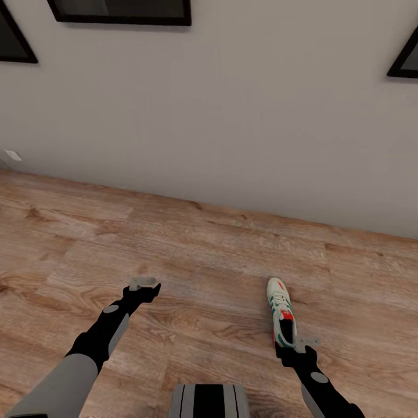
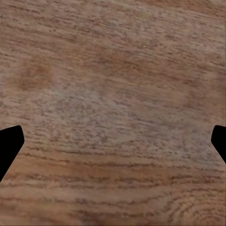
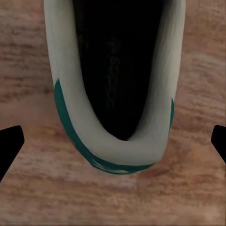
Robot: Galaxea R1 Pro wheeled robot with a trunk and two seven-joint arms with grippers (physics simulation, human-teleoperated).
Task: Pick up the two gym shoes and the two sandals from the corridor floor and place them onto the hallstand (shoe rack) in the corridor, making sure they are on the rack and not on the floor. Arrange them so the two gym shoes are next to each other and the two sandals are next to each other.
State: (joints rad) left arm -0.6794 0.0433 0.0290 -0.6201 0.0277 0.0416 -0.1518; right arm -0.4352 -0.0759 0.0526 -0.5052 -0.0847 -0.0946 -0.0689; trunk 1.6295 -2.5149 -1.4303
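One gym shoe (image 1: 281,313), white-cream with green stripes and a red-orange tongue, lies on the corridor floor (image 1: 203,261) at the lower right, toe pointing toward the wall. My right gripper (image 1: 293,346) hovers over its heel. In the right wrist view the dark heel opening and its cream-and-green collar (image 3: 113,155) lie between the spread black fingertips (image 3: 9,146), and the right gripper (image 3: 113,146) is open. My left gripper (image 1: 148,287) hangs open over bare planks (image 2: 113,94), its fingertips (image 2: 9,146) wide apart. The sandals and the hallstand are out of view.
A plain grey wall (image 1: 232,116) rises just beyond the shoe, with dark picture frames (image 1: 122,11) along its top and a small white outlet (image 1: 13,155) at the far left. My base (image 1: 209,400) is at the bottom edge.
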